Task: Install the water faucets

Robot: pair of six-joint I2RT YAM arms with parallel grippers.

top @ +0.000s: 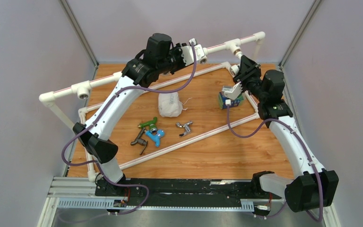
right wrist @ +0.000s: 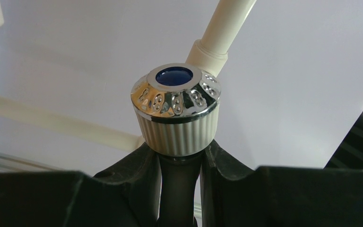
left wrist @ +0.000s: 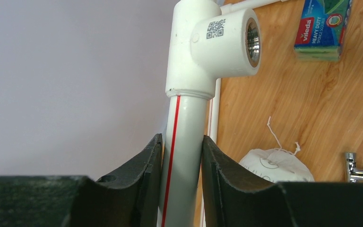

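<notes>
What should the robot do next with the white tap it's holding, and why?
Probably twist the right gripper a little to screw in the white ribbed tap with a chrome cap: that gripper is shut on it, and the left gripper clamps the white plastic pipe, steadying it.

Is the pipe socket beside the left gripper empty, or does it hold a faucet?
Empty: the socket shows bare metal thread inside.

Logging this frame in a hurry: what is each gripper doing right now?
Left gripper: closed on the white pipe.
Right gripper: closed on the white faucet, just below its ribbed knob.
</notes>
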